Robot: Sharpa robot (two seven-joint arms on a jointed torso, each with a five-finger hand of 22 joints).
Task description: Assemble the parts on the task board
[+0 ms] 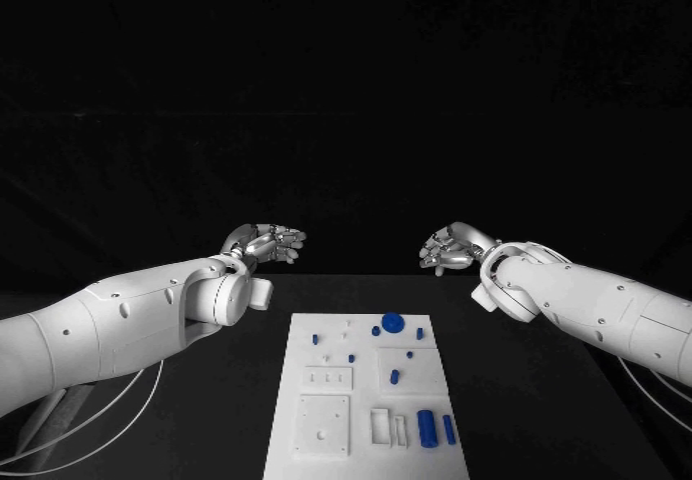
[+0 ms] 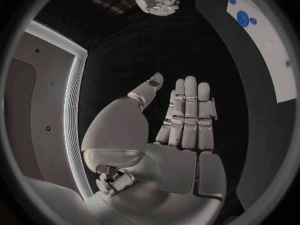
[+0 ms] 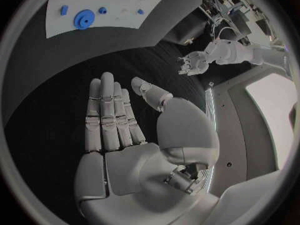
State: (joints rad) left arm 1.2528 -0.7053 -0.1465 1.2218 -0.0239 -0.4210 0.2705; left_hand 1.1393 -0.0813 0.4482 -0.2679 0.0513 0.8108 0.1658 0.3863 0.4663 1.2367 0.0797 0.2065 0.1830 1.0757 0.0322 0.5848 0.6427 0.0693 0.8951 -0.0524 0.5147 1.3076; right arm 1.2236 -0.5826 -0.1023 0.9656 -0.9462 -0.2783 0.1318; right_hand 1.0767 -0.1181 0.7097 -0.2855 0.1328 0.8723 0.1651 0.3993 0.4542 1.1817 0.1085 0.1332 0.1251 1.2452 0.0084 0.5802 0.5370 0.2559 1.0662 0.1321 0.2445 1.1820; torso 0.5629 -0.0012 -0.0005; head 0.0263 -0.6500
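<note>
The black table (image 1: 548, 400) carries the white task board (image 1: 364, 400) at its middle, its near end cut off in the head view. Both hands hover beyond the board's far end, well apart: left hand (image 1: 270, 243) and right hand (image 1: 451, 248), fingers partly curled, holding nothing. Small blue parts (image 1: 427, 428) dot the board; the round disc (image 3: 82, 20) reads clearer from the right wrist.
</note>
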